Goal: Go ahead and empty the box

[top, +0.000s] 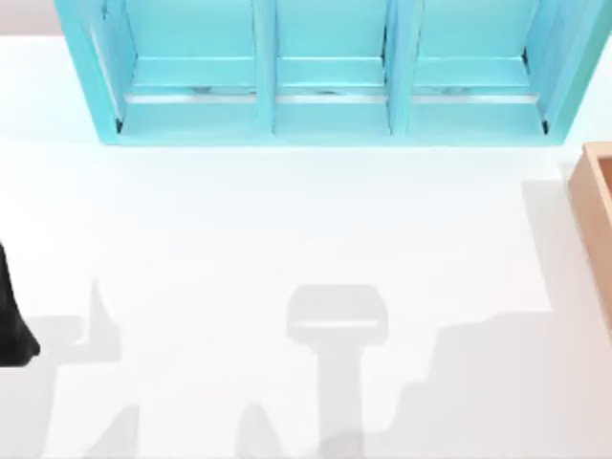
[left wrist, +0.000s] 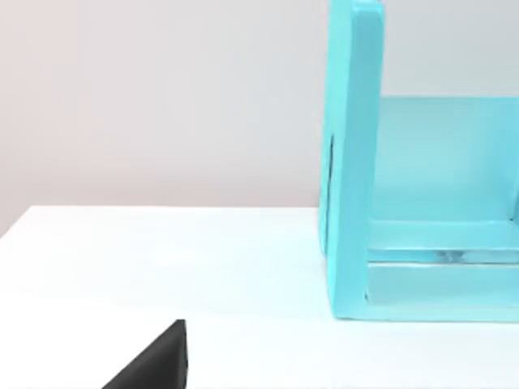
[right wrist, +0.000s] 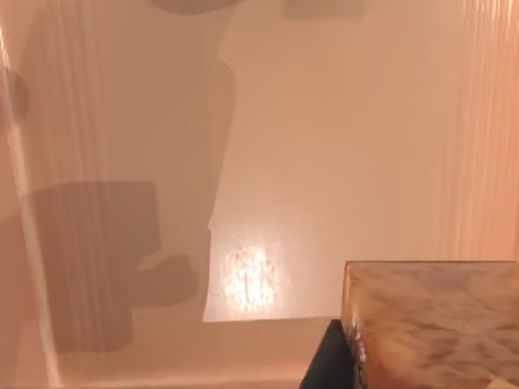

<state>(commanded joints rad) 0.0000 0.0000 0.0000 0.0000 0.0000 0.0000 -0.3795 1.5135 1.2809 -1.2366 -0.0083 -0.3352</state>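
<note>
Resting at the table's (top: 287,249) left edge, left arm (top: 11,320).

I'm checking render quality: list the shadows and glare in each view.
Top view: soft grey arm shadows fall across the white table, none on the turquoise shelf unit. Left wrist view: even light, no glare. Right wrist view: a bright glare patch and broad dark shadows lie on the box floor.
</note>
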